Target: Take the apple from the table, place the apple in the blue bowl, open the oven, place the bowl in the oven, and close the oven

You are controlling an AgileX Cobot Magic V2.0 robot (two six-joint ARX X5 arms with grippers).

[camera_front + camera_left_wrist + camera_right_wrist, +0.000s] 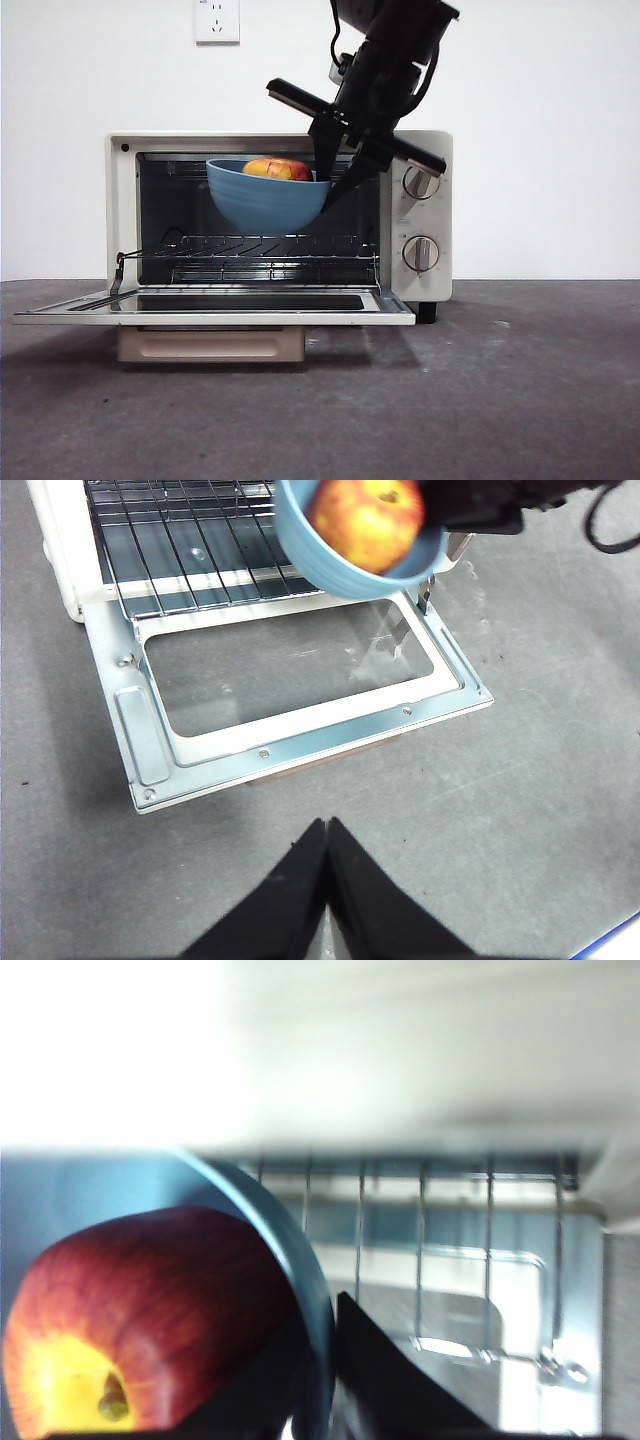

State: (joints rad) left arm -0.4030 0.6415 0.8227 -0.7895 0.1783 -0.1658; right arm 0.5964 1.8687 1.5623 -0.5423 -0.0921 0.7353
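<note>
The cream oven stands with its door folded down flat and its wire rack bare. The blue bowl hangs in the oven's mouth above the rack, with the red and yellow apple inside it. My right gripper is shut on the bowl's right rim, one jaw inside and one outside. In the right wrist view the apple fills the near corner. My left gripper is shut on nothing, hovering over the table in front of the door, and it sees the bowl and apple.
The oven's two knobs sit on its right panel, close to the right arm. A wall socket is on the white wall behind. Dark grey table stretches in front and to the right of the oven.
</note>
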